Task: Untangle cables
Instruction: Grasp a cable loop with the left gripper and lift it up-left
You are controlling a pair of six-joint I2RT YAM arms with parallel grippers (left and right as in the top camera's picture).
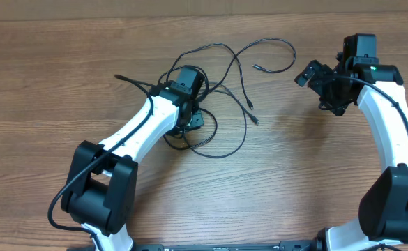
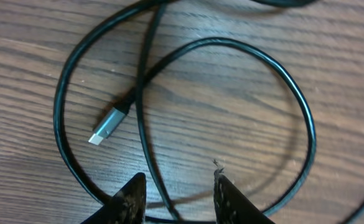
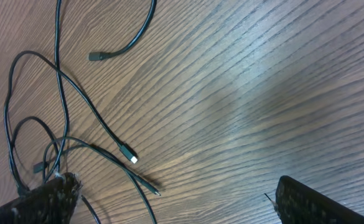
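Several thin black cables (image 1: 266, 40) lie tangled on the wooden table, with loose plug ends (image 1: 256, 67) spread out to the right of the heap. My left gripper (image 1: 192, 120) is just above the tangle. In the left wrist view its fingers (image 2: 179, 175) stand apart with one cable strand (image 2: 149, 165) running between them, not pinched. A silver-tipped plug (image 2: 107, 126) lies inside a round loop (image 2: 231, 43). My right gripper (image 1: 321, 90) hovers to the right of the cables, wide open (image 3: 175, 186) and holding nothing. Two plugs (image 3: 127, 152) lie ahead of it.
Wooden table (image 1: 308, 174) throughout. The left arm (image 1: 134, 132) reaches in from the front left and the right arm (image 1: 392, 125) from the front right. One cable end (image 3: 94, 56) lies apart from the heap, toward the right gripper.
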